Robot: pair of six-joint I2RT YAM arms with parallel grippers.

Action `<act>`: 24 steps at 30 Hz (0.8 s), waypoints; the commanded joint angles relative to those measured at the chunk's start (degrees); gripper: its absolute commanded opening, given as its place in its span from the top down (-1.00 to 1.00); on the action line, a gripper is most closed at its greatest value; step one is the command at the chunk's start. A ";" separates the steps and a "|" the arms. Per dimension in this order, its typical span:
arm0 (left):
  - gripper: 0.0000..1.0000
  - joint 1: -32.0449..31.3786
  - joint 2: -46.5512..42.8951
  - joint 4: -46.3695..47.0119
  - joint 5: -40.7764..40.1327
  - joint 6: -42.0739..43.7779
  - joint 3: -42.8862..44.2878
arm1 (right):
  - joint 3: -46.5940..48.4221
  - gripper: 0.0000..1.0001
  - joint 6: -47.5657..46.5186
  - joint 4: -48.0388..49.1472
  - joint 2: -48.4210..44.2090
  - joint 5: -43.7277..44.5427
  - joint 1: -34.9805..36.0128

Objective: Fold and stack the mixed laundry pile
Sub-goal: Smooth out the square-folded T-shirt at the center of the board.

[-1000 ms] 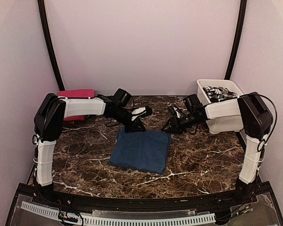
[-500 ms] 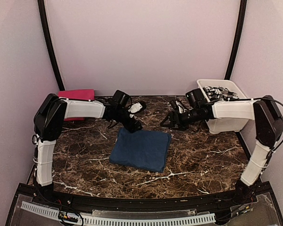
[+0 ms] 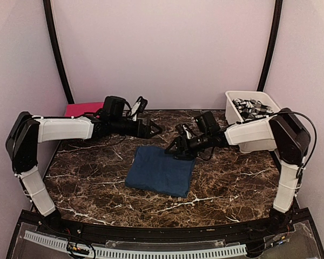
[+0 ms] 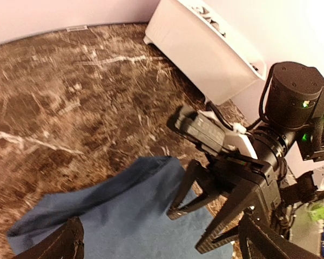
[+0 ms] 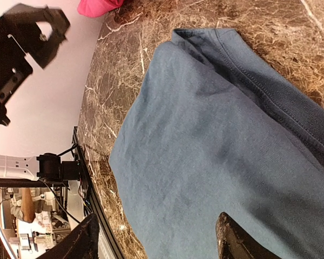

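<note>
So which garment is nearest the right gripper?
The folded navy-blue garment mid-table, just beneath the open right gripper. The magenta-pink garment sits at the far-left corner; the grey-and-white laundry is in the white tub.

Top external: high, behind the arm bases, angled down and forward. It takes in the whole marble table [image 3: 232, 183], far off, with the navy garment [image 3: 161, 171] near centre.

Left wrist: low and close, just left of the navy garment. It faces right across the garment to the right gripper [image 4: 188, 231] and the white tub [image 4: 205, 48].

Right wrist: very close over the navy garment's right side, facing left toward the magenta cloth [image 5: 97, 6]. The blurred dark shape at the corner is probably the left arm [image 5: 27, 38].

All three views share the navy garment.
</note>
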 commanded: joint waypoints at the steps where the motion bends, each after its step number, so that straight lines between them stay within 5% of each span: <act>1: -0.98 0.12 6.06 11.34 13.57 -14.35 -4.35 | 2.14 -0.42 4.26 8.46 4.55 -2.33 -0.17; 12: -0.98 6.70 18.44 23.72 13.81 -24.10 -8.79 | -0.49 -0.38 -0.02 7.73 12.07 -2.51 -8.50; 18: -0.98 7.67 12.23 15.36 5.70 -18.16 -8.67 | 5.13 -0.32 -4.10 1.12 10.52 -1.49 -9.88; 24: -0.98 7.40 -2.02 4.44 -4.20 -10.09 -9.09 | 1.78 -0.35 -4.39 -4.28 -4.77 0.01 -9.58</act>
